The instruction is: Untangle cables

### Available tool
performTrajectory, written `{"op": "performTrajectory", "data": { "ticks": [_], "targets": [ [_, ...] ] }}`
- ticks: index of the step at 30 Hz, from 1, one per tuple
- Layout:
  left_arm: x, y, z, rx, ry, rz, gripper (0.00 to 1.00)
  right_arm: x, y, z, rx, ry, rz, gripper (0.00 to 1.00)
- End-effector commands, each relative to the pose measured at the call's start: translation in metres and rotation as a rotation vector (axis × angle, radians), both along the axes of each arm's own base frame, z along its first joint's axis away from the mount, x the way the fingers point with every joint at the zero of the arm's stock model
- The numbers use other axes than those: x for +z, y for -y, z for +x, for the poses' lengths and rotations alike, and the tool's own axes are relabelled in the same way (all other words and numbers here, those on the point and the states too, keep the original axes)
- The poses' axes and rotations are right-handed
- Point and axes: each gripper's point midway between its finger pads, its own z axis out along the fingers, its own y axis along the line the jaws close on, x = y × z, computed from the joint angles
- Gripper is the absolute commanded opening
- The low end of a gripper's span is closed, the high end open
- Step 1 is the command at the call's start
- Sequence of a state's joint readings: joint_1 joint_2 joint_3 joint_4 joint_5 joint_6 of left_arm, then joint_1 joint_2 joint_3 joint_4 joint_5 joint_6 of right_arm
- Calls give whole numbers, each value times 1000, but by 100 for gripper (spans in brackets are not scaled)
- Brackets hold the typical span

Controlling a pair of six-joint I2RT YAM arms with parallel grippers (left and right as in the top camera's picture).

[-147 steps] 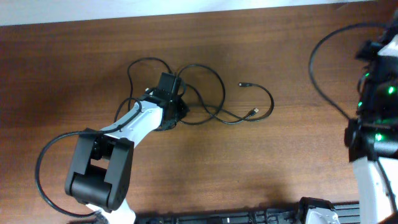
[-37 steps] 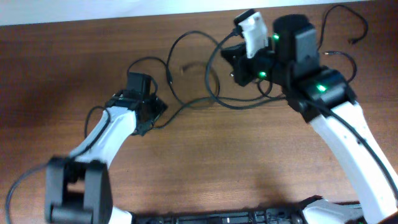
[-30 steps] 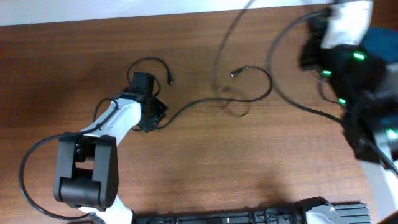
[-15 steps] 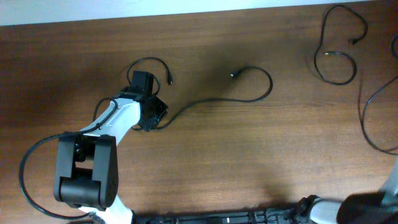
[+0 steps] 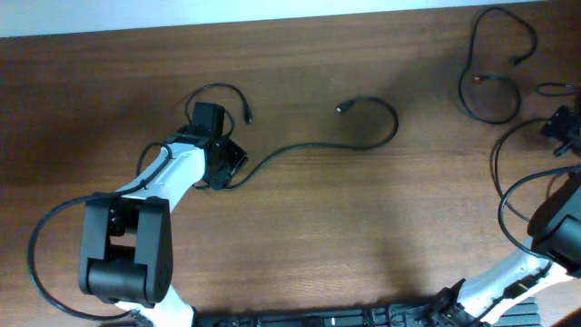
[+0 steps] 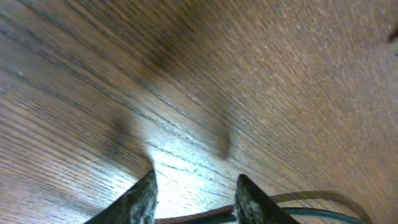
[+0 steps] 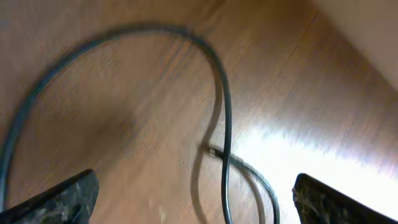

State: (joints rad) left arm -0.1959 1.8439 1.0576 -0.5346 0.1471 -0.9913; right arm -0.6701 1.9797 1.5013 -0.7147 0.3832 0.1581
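Note:
Three thin black cables lie apart on the wooden table. A short cable (image 5: 216,89) curls above my left gripper (image 5: 224,169). A long cable (image 5: 313,145) runs from that gripper to the right and hooks back to its plug (image 5: 341,108). The third cable (image 5: 495,64) lies looped at the far right. In the left wrist view my left gripper (image 6: 196,196) stands partly open, and a cable (image 6: 298,202) crosses low between its fingertips (image 6: 147,191). My right gripper (image 7: 202,199) is wide open above a loop of cable (image 7: 224,118), at the table's right edge (image 5: 563,129).
Thicker black wires of the right arm (image 5: 501,195) loop over the table at the right edge. The left arm's own wire (image 5: 41,250) arcs at the lower left. A dark rail (image 5: 345,318) runs along the front edge.
My right gripper has opened and let the third cable drop at the far right, and the arm has come down at the right edge. My left gripper has widened and moved a little to the left.

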Motion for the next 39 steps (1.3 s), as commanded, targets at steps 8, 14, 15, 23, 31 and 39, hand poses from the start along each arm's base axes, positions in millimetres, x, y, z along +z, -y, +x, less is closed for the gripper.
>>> {"op": "performTrajectory", "data": {
  "ticks": [8,14,15,23,31,39],
  "targets": [
    [-44,-12,-38,4,-159,62,53,-101,-36,-102,-197,67,428,98],
    [-44,-12,-39,4,-160,63,54,-120,-36,-95,-270,192,414,4],
    [-44,-12,-39,4,-161,63,54,-118,-29,-91,-287,217,389,4],
    [-44,-11,-39,4,-161,59,54,-92,25,-52,-223,415,178,4],
    [-44,-8,-39,1,-163,44,99,-15,33,-22,-147,548,169,99],
    [-25,6,-22,-97,-96,-37,99,60,-48,45,149,611,158,98]
  ]
}}
